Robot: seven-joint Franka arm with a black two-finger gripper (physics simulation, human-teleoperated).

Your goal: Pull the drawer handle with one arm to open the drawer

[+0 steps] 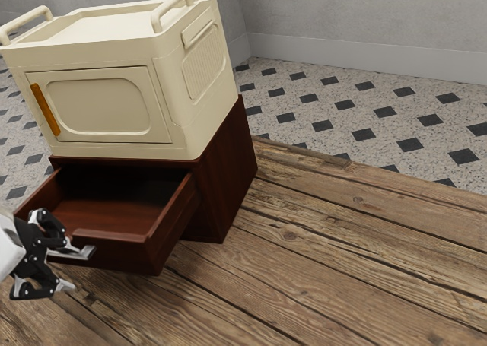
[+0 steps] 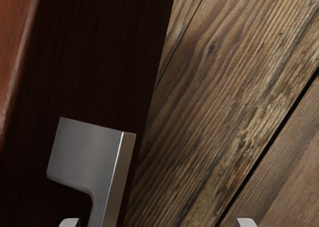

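Note:
My gripper (image 1: 70, 268) stands open at the exterior view's lower left, in front of the drawer (image 1: 114, 249), one finger above the other. The silver handle (image 1: 87, 252) sits on the drawer's dark red-brown front, close by the upper finger. The drawer is pulled out of its cabinet, and its inside shows. In the wrist view the tips of the gripper (image 2: 158, 223) are wide apart; the metal handle (image 2: 87, 149) lies near one of them, against the dark drawer front (image 2: 99, 52). Whether that finger touches the handle, I cannot tell.
A cream cabinet (image 1: 171, 95) with rails and an orange door handle (image 1: 45, 109) stands on top of the dark drawer cabinet (image 1: 228, 175). Around and below lies the plank surface (image 1: 327, 262), with a speckled tile floor (image 1: 342, 122) and grey wall behind.

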